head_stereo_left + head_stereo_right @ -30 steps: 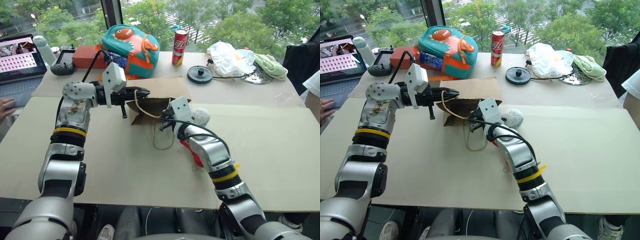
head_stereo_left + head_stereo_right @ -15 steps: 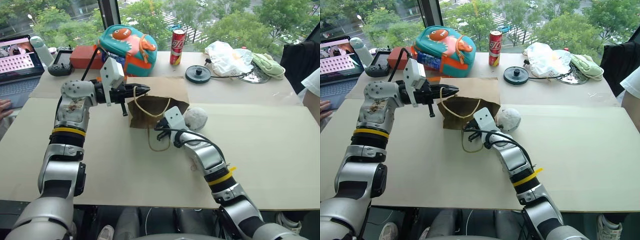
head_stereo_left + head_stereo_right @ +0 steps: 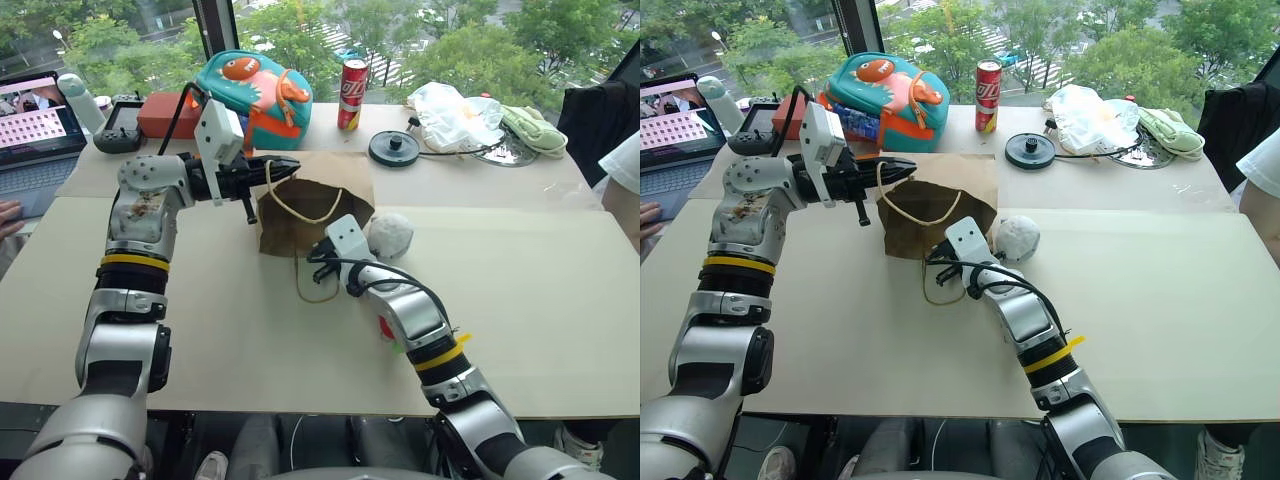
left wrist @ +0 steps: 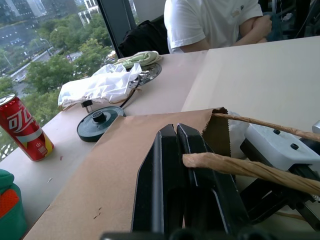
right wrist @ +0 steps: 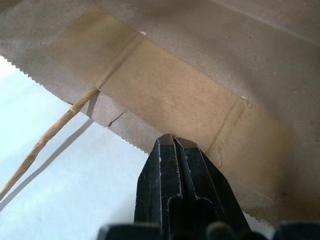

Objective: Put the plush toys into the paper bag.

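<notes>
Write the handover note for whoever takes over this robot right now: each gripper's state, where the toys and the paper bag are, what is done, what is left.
Left gripper: shut, with a paper-cord handle looped over its fingers, lifting the upper edge of the paper bag.
Right gripper: shut, fingertips at the bag's lower mouth edge; whether it pinches the paper is unclear.
Grey plush ball: on the table, beside the bag's right side, outside it.
Red chili plush: on the table, mostly hidden under the right forearm.
Done: bag mouth partly raised.
Left: open the bag fully, then put both toys in.
</notes>
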You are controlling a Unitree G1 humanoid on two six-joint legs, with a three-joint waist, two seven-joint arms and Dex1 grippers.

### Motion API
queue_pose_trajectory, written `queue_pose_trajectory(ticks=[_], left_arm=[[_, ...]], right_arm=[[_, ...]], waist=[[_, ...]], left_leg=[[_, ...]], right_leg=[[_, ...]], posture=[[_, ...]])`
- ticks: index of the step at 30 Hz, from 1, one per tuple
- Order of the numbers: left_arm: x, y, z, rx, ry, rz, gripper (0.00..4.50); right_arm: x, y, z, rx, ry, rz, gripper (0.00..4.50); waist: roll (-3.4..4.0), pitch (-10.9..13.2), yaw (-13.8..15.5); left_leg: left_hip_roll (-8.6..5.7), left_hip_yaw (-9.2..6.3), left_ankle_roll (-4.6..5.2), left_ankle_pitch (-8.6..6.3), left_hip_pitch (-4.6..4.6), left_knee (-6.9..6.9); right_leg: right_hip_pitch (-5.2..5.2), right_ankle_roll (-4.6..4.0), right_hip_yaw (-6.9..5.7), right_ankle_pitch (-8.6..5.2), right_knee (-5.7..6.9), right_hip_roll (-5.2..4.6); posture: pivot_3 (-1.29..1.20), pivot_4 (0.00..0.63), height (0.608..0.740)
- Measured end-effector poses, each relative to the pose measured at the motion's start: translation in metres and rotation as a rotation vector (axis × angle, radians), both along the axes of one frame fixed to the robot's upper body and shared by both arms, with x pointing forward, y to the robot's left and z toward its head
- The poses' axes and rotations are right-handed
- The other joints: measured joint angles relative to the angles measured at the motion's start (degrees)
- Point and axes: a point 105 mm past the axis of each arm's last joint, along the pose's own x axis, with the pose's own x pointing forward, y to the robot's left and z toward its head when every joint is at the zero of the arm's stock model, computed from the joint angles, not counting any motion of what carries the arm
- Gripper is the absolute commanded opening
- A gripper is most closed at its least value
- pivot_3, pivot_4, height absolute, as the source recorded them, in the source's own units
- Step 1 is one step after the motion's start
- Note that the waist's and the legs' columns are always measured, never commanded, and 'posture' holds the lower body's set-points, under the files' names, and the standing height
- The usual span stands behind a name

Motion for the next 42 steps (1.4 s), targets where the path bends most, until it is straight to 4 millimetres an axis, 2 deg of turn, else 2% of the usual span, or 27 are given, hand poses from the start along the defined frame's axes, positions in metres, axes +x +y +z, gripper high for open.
queue_pose_trajectory(ticks=[5, 11, 14, 17, 20, 22, 25, 28, 33, 38, 41, 42], left_arm=[[-0.001, 0.001, -0.006, -0.004, 0.02, 0.01, 0.0], [-0.001, 0.003, -0.009, -0.009, 0.037, 0.022, 0.0], [-0.001, 0.005, -0.01, -0.01, 0.041, 0.027, 0.0], [-0.001, 0.005, -0.011, -0.01, 0.043, 0.027, 0.0], [-0.001, 0.005, -0.011, -0.01, 0.041, 0.027, 0.0], [-0.001, 0.006, -0.011, -0.011, 0.041, 0.03, 0.0], [-0.001, 0.006, -0.01, -0.011, 0.04, 0.029, 0.0], [-0.001, 0.005, -0.01, -0.01, 0.037, 0.027, 0.0], [-0.002, 0.005, -0.008, -0.011, 0.031, 0.025, 0.0], [-0.002, 0.005, -0.008, -0.012, 0.031, 0.026, 0.0], [-0.002, 0.005, -0.008, -0.012, 0.031, 0.026, 0.0], [-0.002, 0.005, -0.008, -0.012, 0.031, 0.026, 0.0]], right_arm=[[-0.002, -0.007, 0.013, 0.055, -0.028, 0.002, 0.1], [-0.03, -0.011, 0.053, 0.201, -0.083, 0.117, 0.1], [-0.042, -0.02, 0.065, 0.233, -0.083, 0.138, 0.1], [-0.04, -0.036, 0.071, 0.239, -0.083, 0.093, 0.79], [-0.029, -0.072, 0.072, 0.228, -0.075, -0.052, 1.83], [-0.023, -0.089, 0.073, 0.22, -0.076, -0.119, 2.48], [-0.015, -0.103, 0.07, 0.204, -0.062, -0.18, 3.51], [-0.007, -0.116, 0.058, 0.152, -0.026, -0.233, 4.49], [-0.003, -0.115, 0.031, 0.068, 0.048, -0.248, 4.49], [0.003, -0.113, 0.024, 0.077, 0.062, -0.266, 4.49], [0.005, -0.11, 0.024, 0.086, 0.065, -0.264, 3.76], [0.005, -0.109, 0.024, 0.089, 0.065, -0.262, 3.4]], waist=[[0.0, 0.0, 0.02], [0.01, 0.01, 0.08], [0.01, 0.01, 0.1], [0.01, 0.01, 0.11], [0.01, 0.01, 0.2], [0.01, 0.01, 0.22], [0.01, 0.01, 0.02], [0.01, 0.01, 0.05], [0.01, 0.01, 0.01], [0.01, 0.01, 0.06], [0.01, 0.01, 0.12], [0.01, 0.01, 0.13]], left_leg=[[0.0, 0.0, 0.0, 0.0, -0.03, 0.0], [0.0, -0.05, 0.0, 0.0, -0.11, -0.02], [-0.01, -0.05, 0.0, 0.0, -0.11, -0.02], [-0.01, -0.05, 0.0, 0.0, -0.07, -0.02], [-0.02, -0.04, -0.01, 0.0, -0.06, -0.02], [-0.02, -0.04, -0.01, 0.0, -0.06, -0.02], [-0.02, -0.04, 0.0, 0.0, -0.06, -0.04], [-0.02, -0.04, 0.0, 0.0, -0.06, -0.05], [-0.03, -0.03, 0.0, 0.0, -0.07, -0.05], [-0.03, -0.03, 0.0, 0.0, -0.07, -0.05], [-0.03, -0.03, 0.0, 0.0, -0.07, -0.05], [-0.03, -0.03, 0.0, 0.0, -0.07, -0.04]], right_leg=[[0.0, 0.0, 0.0, 0.0, 0.01, 0.0], [-0.02, 0.0, -0.04, 0.0, -0.02, 0.0], [-0.02, 0.0, -0.03, 0.0, -0.14, 0.0], [-0.02, 0.01, -0.03, 0.0, -0.29, 0.0], [0.0, 0.01, -0.01, 0.0, -0.3, -0.01], [0.0, 0.01, -0.01, 0.0, -0.31, 0.0], [-0.02, 0.0, 0.0, 0.0, -0.31, 0.0], [-0.02, 0.0, 0.01, 0.0, -0.31, 0.0], [-0.02, 0.0, 0.03, 0.0, -0.32, 0.0], [-0.01, 0.01, 0.02, 0.0, -0.32, -0.01], [-0.01, 0.01, 0.02, 0.0, -0.32, -0.01], [-0.01, 0.01, 0.03, 0.0, -0.32, -0.01]], posture=[[0.0, 0.15, 0.728], [0.0, 0.15, 0.728], [0.0, 0.15, 0.728], [0.0, 0.15, 0.728], [0.0, 0.15, 0.728], [0.0, 0.15, 0.728], [0.0, 0.15, 0.728], [0.0, 0.15, 0.728], [0.0, 0.15, 0.728], [0.0, 0.15, 0.728], [0.0, 0.15, 0.728], [0.0, 0.15, 0.728]])
